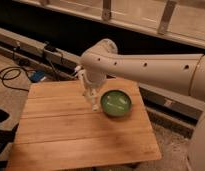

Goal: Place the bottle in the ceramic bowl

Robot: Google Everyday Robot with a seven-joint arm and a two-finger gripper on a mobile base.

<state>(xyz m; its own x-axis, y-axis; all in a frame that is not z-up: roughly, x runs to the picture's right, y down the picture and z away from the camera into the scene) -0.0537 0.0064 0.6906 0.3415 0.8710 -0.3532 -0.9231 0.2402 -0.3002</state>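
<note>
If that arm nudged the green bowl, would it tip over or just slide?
Probably slide: the bowl looks shallow and wide, sitting flat on the wooden table. Its glossy surface suggests something hard, so it is likely heavyish and could chip. The tool, just left of the bowl, is shut on a small whitish bottle.

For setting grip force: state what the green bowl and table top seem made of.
The bowl: probably glazed ceramic, glossy green with light glints. The table top: wood, matt, with plank seams showing. The gripper, shut, hangs just left of the bowl's rim in the view.
</note>
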